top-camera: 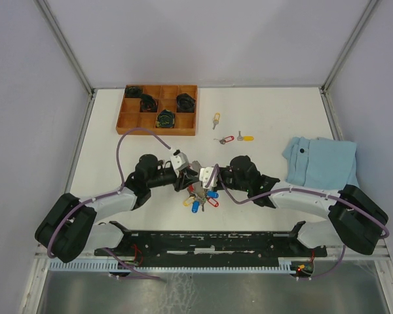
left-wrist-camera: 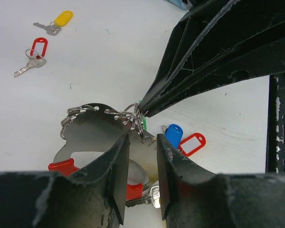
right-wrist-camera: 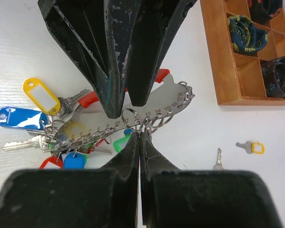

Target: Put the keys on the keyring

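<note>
Keyring (top-camera: 200, 193) lies on the near side of the wooden tray (top-camera: 157, 108), between both grippers. Left gripper (left-wrist-camera: 141, 142) jaws stand parted in front of its metal plate; right gripper (right-wrist-camera: 139, 135) is clenched on one small ring. Three loose keys (top-camera: 224, 139) lie just right of the tray.

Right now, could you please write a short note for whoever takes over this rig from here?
Left end effector: open, with both fingers on the same side of the metal plate of the keyring.
Right end effector: shut on one of the keyring's small wire rings.
Keyring: between the two arms, with many tagged keys on it.
Loose keys beyond it: red-tagged key, yellow-tagged key, and a second yellow-tagged key nearer the wooden tray.
Done: keyring gripped.
Left: the three loose keys need picking up and threading on.
</note>
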Tool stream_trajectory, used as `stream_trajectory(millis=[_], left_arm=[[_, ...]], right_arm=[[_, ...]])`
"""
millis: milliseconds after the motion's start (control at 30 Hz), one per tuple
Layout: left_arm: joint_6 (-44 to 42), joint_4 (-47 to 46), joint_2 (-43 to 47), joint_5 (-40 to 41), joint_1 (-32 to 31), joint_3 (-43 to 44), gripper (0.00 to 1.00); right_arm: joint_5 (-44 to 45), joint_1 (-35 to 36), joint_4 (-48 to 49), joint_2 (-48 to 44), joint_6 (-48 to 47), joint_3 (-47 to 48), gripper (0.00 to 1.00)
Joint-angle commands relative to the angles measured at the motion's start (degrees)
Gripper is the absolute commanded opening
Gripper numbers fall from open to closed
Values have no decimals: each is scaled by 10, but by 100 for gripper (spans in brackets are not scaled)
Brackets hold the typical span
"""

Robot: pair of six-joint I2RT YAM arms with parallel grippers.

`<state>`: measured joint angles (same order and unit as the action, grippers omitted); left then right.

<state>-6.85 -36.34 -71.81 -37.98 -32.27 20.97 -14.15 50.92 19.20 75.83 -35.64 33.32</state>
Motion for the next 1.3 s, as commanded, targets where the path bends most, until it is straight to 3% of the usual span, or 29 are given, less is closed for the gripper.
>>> stream_trajectory(millis=[0,467,1000,1100,1267], left_arm=[[-37,10,6,-24,0,27,37],[-56,13,-10,-55,0,39,39],[-60,34,-41,-46,-1,50,31],[-60,35,-41,-49,-1,52,27],[-67,48,-40,-50,0,57,8]], right_arm=[[-18,2,-8,-18,-23,35,1],[-36,3,-21,-12,-24,54,1],[-36,5,-28,-18,-25,56,1],[-37,5,-29,-20,-25,56,1],[-29,5,-36,-26,-26,53,1]])
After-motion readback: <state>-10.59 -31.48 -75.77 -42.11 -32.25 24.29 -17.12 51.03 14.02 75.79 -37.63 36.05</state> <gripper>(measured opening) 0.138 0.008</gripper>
